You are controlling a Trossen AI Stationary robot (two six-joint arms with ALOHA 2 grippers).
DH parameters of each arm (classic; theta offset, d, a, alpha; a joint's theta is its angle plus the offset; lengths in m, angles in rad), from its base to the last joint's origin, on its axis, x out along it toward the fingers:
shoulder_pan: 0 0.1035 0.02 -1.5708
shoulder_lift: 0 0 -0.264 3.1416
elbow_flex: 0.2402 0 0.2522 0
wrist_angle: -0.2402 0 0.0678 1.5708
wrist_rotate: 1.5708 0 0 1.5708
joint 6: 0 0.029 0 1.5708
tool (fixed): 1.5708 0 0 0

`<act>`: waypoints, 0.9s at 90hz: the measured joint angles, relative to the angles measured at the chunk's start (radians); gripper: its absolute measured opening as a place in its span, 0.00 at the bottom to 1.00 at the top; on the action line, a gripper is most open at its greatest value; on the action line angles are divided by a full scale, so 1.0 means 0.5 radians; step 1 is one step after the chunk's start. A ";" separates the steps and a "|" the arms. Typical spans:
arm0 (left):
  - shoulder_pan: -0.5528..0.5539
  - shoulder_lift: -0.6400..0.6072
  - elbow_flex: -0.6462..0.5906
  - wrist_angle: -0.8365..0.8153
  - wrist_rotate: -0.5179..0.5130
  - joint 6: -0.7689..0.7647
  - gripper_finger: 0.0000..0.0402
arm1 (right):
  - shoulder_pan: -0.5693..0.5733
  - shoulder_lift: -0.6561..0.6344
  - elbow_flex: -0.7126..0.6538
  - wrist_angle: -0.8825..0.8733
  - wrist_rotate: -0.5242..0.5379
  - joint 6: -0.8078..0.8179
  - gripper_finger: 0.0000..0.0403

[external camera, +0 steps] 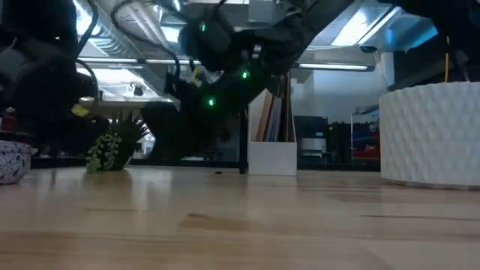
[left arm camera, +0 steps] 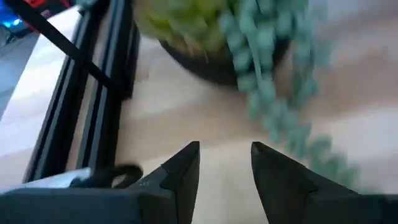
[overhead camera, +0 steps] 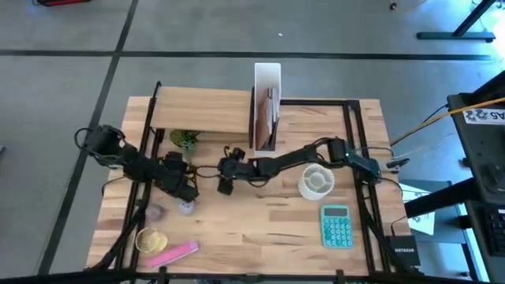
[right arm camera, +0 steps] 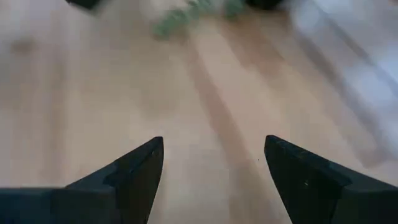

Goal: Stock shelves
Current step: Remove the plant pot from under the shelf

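shelves come first: the wood plank shelf (overhead camera: 203,110) stands at the far side of the table (overhead camera: 260,229), and the white file box (overhead camera: 267,106) stands tall just beside it. the little green plant (overhead camera: 185,140) sits at the shelf's front edge, partly under the plank. my left gripper (overhead camera: 187,192) is nearer to it, and the plant lies straight ahead past my spread, empty fingers (left arm camera: 180,171). my right gripper (overhead camera: 225,187) hangs over bare wood near the middle, fingers wide apart, holding nothing. i think the plant is the next thing to stock.
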 joint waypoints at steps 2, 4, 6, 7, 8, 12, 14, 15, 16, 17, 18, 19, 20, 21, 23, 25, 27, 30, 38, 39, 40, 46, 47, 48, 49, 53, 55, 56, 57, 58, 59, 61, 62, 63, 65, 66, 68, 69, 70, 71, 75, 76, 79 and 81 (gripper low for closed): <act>0.011 0.001 -0.003 -0.004 -0.030 -0.045 0.32 | -0.001 0.000 -0.010 -0.023 0.006 0.005 0.66; 0.025 0.003 -0.004 -0.010 -0.047 -0.084 0.32 | 0.000 0.000 -0.019 -0.024 0.010 0.012 0.66; 0.044 0.004 -0.005 -0.017 -0.065 -0.124 0.32 | 0.002 0.000 -0.033 -0.007 0.010 0.019 0.66; 0.055 0.005 -0.006 -0.020 -0.071 -0.138 0.32 | 0.004 0.000 -0.041 0.002 0.012 0.026 0.66; 0.067 0.004 -0.006 -0.022 -0.076 -0.151 0.32 | 0.007 0.000 -0.047 0.006 0.013 0.032 0.66; 0.120 0.003 -0.011 -0.021 -0.089 -0.191 0.32 | 0.014 -0.001 -0.067 0.015 0.015 0.045 0.66; 0.149 0.003 -0.013 -0.020 -0.090 -0.209 0.32 | 0.020 -0.002 -0.076 0.025 0.014 0.053 0.66; 0.164 0.003 -0.014 -0.020 -0.091 -0.215 0.32 | 0.023 -0.002 -0.079 0.029 0.014 0.056 0.66; 0.178 0.004 -0.014 -0.019 -0.092 -0.221 0.32 | 0.025 -0.002 -0.082 0.033 0.015 0.060 0.66; 0.193 0.004 -0.014 -0.019 -0.092 -0.225 0.32 | 0.027 -0.002 -0.084 0.036 0.015 0.064 0.66; 0.207 0.004 -0.014 -0.019 -0.091 -0.227 0.32 | 0.030 -0.002 -0.085 0.035 0.015 0.067 0.66; 0.222 0.004 -0.014 -0.018 -0.091 -0.228 0.32 | 0.032 -0.002 -0.086 0.034 0.015 0.069 0.66; 0.239 0.004 -0.014 -0.017 -0.091 -0.230 0.32 | 0.033 -0.002 -0.087 0.033 0.015 0.069 0.66; 0.254 0.005 -0.014 -0.016 -0.092 -0.232 0.32 | 0.035 -0.003 -0.087 0.031 0.014 0.069 0.66; 0.282 0.005 -0.014 -0.014 -0.091 -0.234 0.32 | 0.041 -0.004 -0.087 0.028 0.014 0.069 0.66; 0.310 0.006 -0.014 -0.014 -0.092 -0.236 0.32 | 0.048 -0.004 -0.087 0.025 0.015 0.069 0.66; 0.336 0.006 -0.015 -0.014 -0.093 -0.236 0.32 | 0.054 -0.004 -0.087 0.024 0.016 0.069 0.66; 0.374 0.006 -0.015 -0.013 -0.096 -0.234 0.32 | 0.065 -0.004 -0.088 0.025 0.016 0.068 0.66; 0.462 0.006 -0.015 0.000 -0.104 -0.210 0.32 | 0.090 -0.004 -0.089 0.033 0.011 0.067 0.66; 0.471 0.006 -0.015 0.004 -0.105 -0.200 0.32 | 0.092 -0.004 -0.089 0.034 0.010 0.067 0.66; 0.479 0.006 -0.016 0.012 -0.107 -0.187 0.32 | 0.095 -0.004 -0.089 0.035 0.007 0.064 0.66; 0.516 0.006 -0.020 0.086 -0.126 -0.099 0.32 | 0.107 -0.004 -0.089 0.041 -0.008 0.061 0.66; 0.521 0.006 -0.020 0.105 -0.136 -0.082 0.32 | 0.110 -0.004 -0.090 0.041 -0.011 0.061 0.66; 0.523 0.006 -0.020 0.125 -0.145 -0.054 0.32 | 0.113 -0.004 -0.090 0.041 -0.016 0.061 0.66; 0.525 0.006 -0.020 0.148 -0.154 -0.024 0.32 | 0.115 -0.004 -0.090 0.041 -0.020 0.061 0.66; 0.531 0.006 -0.019 0.274 -0.199 0.085 0.32 | 0.119 -0.004 -0.090 0.041 -0.029 0.061 0.66; 0.533 0.006 -0.019 0.332 -0.220 0.142 0.32 | 0.125 -0.004 -0.090 0.041 -0.035 0.061 0.66; 0.533 0.006 -0.018 0.360 -0.228 0.177 0.32 | 0.127 -0.004 -0.090 0.041 -0.038 0.061 0.66; 0.533 0.006 -0.018 0.388 -0.237 0.212 0.32 | 0.130 -0.004 -0.090 0.041 -0.041 0.061 0.66; 0.533 0.006 -0.018 0.413 -0.245 0.249 0.32 | 0.132 -0.004 -0.090 0.041 -0.043 0.061 0.66; 0.533 0.006 -0.018 0.440 -0.252 0.281 0.32 | 0.136 -0.004 -0.090 0.041 -0.045 0.061 0.66; 0.535 0.006 -0.018 0.496 -0.264 0.345 0.32 | 0.142 -0.004 -0.090 0.040 -0.046 0.061 0.66; 0.537 0.006 -0.018 0.523 -0.272 0.378 0.32 | 0.145 -0.004 -0.090 0.040 -0.047 0.061 0.66; 0.538 0.006 -0.018 0.551 -0.280 0.409 0.32 | 0.149 -0.004 -0.090 0.040 -0.050 0.061 0.66; 0.541 0.006 -0.018 0.602 -0.293 0.470 0.32 | 0.156 -0.004 -0.090 0.039 -0.057 0.061 0.66; 0.543 0.006 -0.018 0.626 -0.298 0.499 0.32 | 0.160 -0.004 -0.090 0.038 -0.058 0.061 0.66; 0.545 0.006 -0.018 0.681 -0.304 0.566 0.32 | 0.168 -0.005 -0.090 0.035 -0.061 0.061 0.66; 0.547 0.006 -0.018 0.707 -0.304 0.597 0.32 | 0.172 -0.005 -0.090 0.033 -0.060 0.061 0.66; 0.547 0.006 -0.018 0.730 -0.304 0.626 0.32 | 0.176 -0.005 -0.090 0.031 -0.060 0.061 0.66; 0.546 0.006 -0.018 0.753 -0.304 0.655 0.32 | 0.180 -0.005 -0.090 0.028 -0.060 0.061 0.66; 0.544 0.005 -0.018 0.857 -0.304 0.785 0.32 | 0.198 -0.006 -0.090 0.009 -0.060 0.062 0.66; 0.541 0.005 -0.018 0.886 -0.303 0.822 0.32 | 0.203 -0.007 -0.090 0.004 -0.060 0.062 0.66; 0.527 0.004 -0.016 0.971 -0.297 0.939 0.32 | 0.217 -0.009 -0.089 -0.015 -0.059 0.063 0.66; 0.516 0.002 -0.012 1.011 -0.288 1.016 0.32 | 0.227 -0.010 -0.088 -0.029 -0.058 0.063 0.66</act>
